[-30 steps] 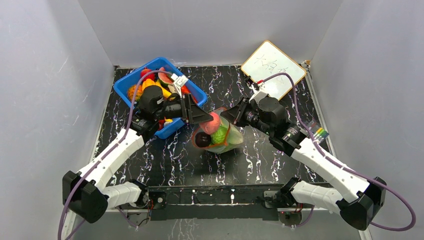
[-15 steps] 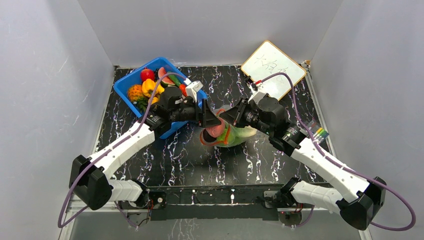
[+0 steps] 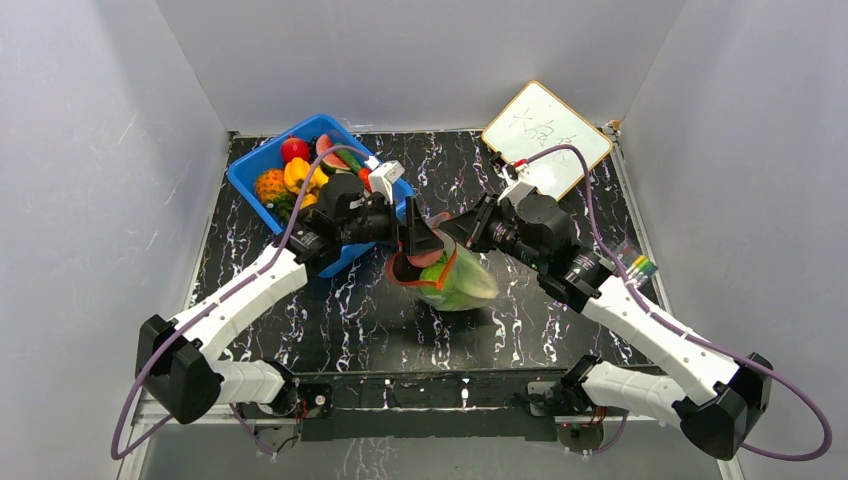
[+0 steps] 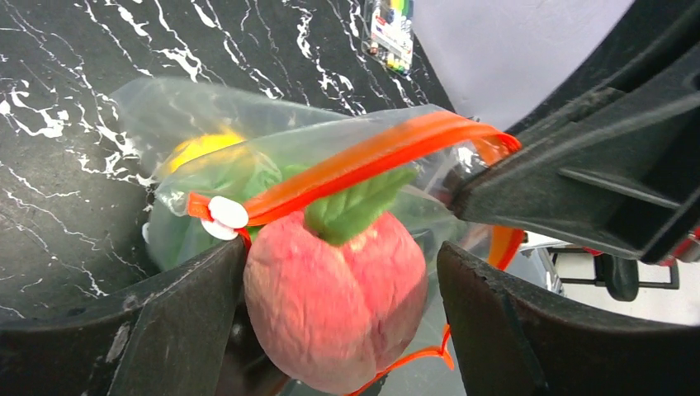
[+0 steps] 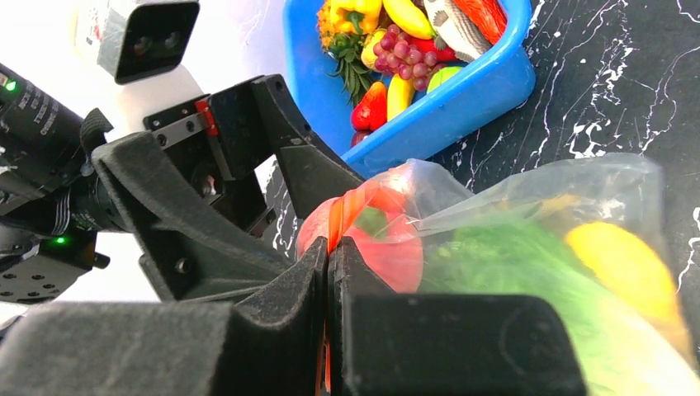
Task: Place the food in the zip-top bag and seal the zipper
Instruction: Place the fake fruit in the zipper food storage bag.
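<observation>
The clear zip-top bag (image 3: pixel 462 283) hangs over the middle of the table with green lettuce (image 5: pixel 512 272) and a yellow piece (image 5: pixel 619 264) inside. My right gripper (image 5: pixel 328 252) is shut on its red-orange zipper (image 5: pixel 347 206), holding the mouth up. A pink peach with a green leaf (image 4: pixel 334 301) sits at the bag's mouth between the jaws of my left gripper (image 4: pixel 342 252). Those jaws stand open: the peach touches the left finger (image 4: pixel 182 313), and a gap shows beside the right finger (image 4: pixel 528 322). The zipper's white slider (image 4: pixel 224 216) is by the left finger.
A blue bin (image 3: pixel 240 180) with several more toy fruits stands at the back left, just behind my left arm. A whiteboard (image 3: pixel 545 125) leans at the back right. Coloured markers (image 3: pixel 640 266) lie near the right edge.
My left arm lowered the peach at the bag's mouth, and its jaws have since widened. The bag now sags lower under my right gripper.
</observation>
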{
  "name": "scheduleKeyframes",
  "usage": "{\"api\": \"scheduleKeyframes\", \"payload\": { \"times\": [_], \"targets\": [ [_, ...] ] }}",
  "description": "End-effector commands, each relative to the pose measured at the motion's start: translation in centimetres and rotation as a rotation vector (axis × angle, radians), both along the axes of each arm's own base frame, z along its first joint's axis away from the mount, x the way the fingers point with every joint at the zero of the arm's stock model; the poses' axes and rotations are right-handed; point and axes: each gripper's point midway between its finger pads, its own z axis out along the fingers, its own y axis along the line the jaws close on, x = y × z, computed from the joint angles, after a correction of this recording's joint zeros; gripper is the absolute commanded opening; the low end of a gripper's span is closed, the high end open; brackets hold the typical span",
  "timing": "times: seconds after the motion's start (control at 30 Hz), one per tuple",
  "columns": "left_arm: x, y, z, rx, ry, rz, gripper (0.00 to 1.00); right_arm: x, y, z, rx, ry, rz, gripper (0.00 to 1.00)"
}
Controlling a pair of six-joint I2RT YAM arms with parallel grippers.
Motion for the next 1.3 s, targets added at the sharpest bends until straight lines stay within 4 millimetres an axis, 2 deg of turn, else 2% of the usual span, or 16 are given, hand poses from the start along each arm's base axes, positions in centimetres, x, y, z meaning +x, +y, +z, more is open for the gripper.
{"api": "scheduleKeyframes", "payload": {
  "times": [0.0,0.1,0.23,0.37,0.47,0.57,0.7,0.77,0.97,1.1,1.17,1.27],
  "targets": [
    [-1.7,-0.3,3.2,-0.09,-0.024,-0.051,0.85,0.3,0.1,5.9,0.157,-0.127,-0.021,0.0],
    [-2.1,-0.5,4.4,-0.126,-0.032,-0.069,0.83,0.4,-0.2,6.0,0.163,-0.128,-0.041,0.0],
    [-2.2,-0.7,5.3,-0.14,-0.026,-0.071,0.66,0.6,-0.8,6.1,0.188,-0.124,-0.082,0.0],
    [-2.3,-1.1,6.1,-0.169,-0.026,-0.094,0.59,0.4,-0.5,6.0,0.224,-0.109,-0.072,0.0],
    [-2.6,-1.7,6.5,-0.207,-0.002,-0.125,0.36,0.5,-0.3,6.2,0.236,-0.107,-0.066,0.0],
    [-2.7,-2.1,6.7,-0.23,0.02,-0.133,0.27,0.8,0.0,6.2,0.235,-0.107,-0.065,0.0],
    [-2.8,-2.3,7.1,-0.24,0.016,-0.142,0.27,0.8,0.6,6.5,0.252,-0.102,-0.042,0.0],
    [-2.7,-2.2,6.6,-0.221,0.011,-0.127,0.28,0.6,0.7,6.7,0.26,-0.103,-0.033,0.0],
    [0.7,0.4,0.9,0.04,-0.007,0.08,0.29,-0.3,1.2,7.9,0.303,-0.103,0.02,0.0],
    [1.5,0.7,0.0,0.07,-0.006,0.115,0.29,-0.6,1.5,8.1,0.317,-0.101,0.043,0.0],
    [1.6,0.6,0.0,0.07,0.0,0.114,0.34,-0.4,1.4,7.8,0.304,-0.103,0.032,0.0],
    [1.4,0.4,0.8,0.055,0.002,0.104,0.47,-0.1,1.3,7.3,0.295,-0.103,0.018,0.0]
  ]
}}
